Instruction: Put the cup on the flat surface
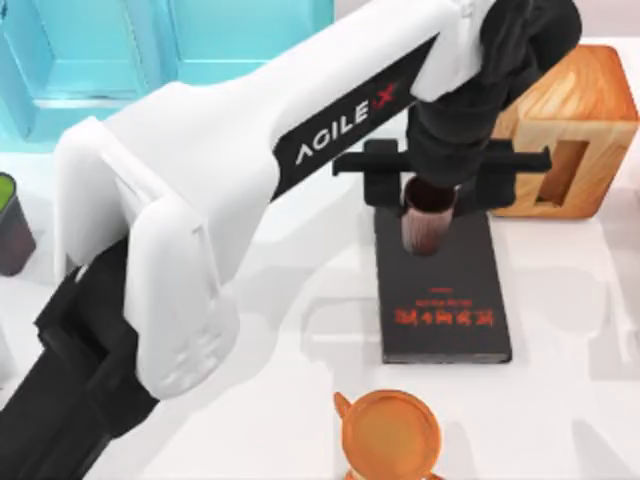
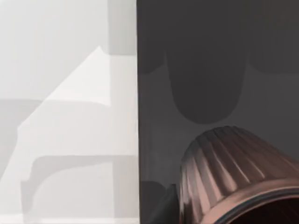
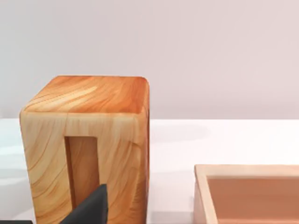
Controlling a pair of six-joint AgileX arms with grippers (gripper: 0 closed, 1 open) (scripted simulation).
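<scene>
The left arm reaches across the worktop (image 1: pixel 300 400) from the top view's left, and its gripper (image 1: pixel 432 195) hangs over the far end of the black book (image 1: pixel 440 290). The cup (image 1: pixel 428 215) sits between its fingers, ribbed and reddish-brown, above the book; whether its base touches the cover cannot be told. The fingers are mostly hidden by the wrist and the cup, yet they appear closed on the cup near its rim. In the left wrist view the cup (image 2: pixel 233 172) is cut off at the frame's edge, with the book (image 2: pixel 210 56) and white worktop (image 2: pixel 60 93) beyond. A wooden block (image 1: pixel 570 130) stands just beside the book, an orange mug (image 1: pixel 390 435) near its other end, and a green-topped cup (image 1: pixel 10 225) is cut off at the left edge. The right wrist view shows the block (image 3: pixel 88 149), a tan tray (image 3: pixel 247 193) and a dark tip, hard to identify.
</scene>
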